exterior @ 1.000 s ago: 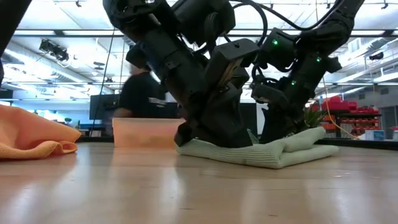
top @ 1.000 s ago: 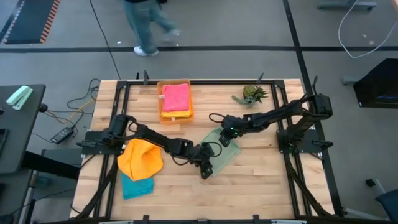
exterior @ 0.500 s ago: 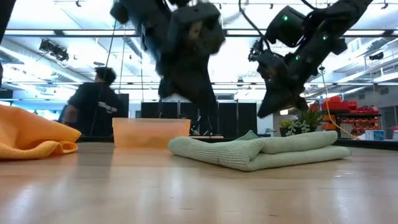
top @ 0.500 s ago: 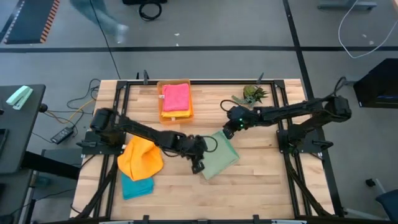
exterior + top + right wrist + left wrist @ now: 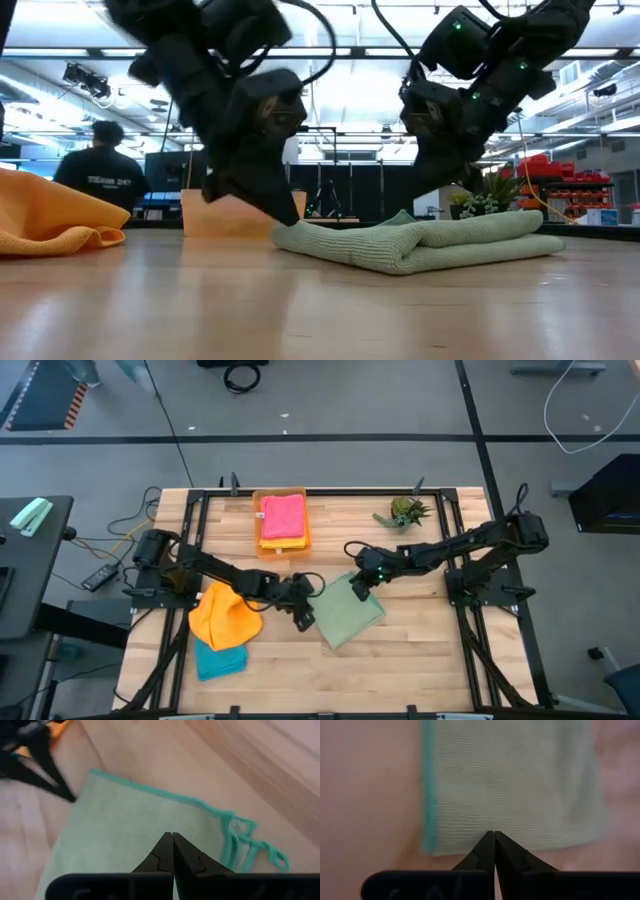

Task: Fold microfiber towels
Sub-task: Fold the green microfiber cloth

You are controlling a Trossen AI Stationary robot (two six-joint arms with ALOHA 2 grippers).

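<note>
**Sage Green Towel Folded; Both Grippers Closed and Empty**

High view: the sage green towel (image 5: pixel 350 615) lies folded at table centre. The left gripper (image 5: pixel 303 622) sits at its left edge, the right gripper (image 5: pixel 360 590) at its far corner, probably to flatten the fold. The pink towel (image 5: pixel 284 516) rests in the orange tray (image 5: pixel 262 544), far side; the yellow-orange towel (image 5: pixel 225 615) and teal towel (image 5: pixel 219 659) wait at near left.

Low view: the towel lies in flat layers on the table.

Left wrist view: fingertips (image 5: pixel 488 845) pressed together, holding nothing, above the towel's edge.

Right wrist view: fingertips (image 5: pixel 167 845) likewise together, empty, over the cloth.
</note>
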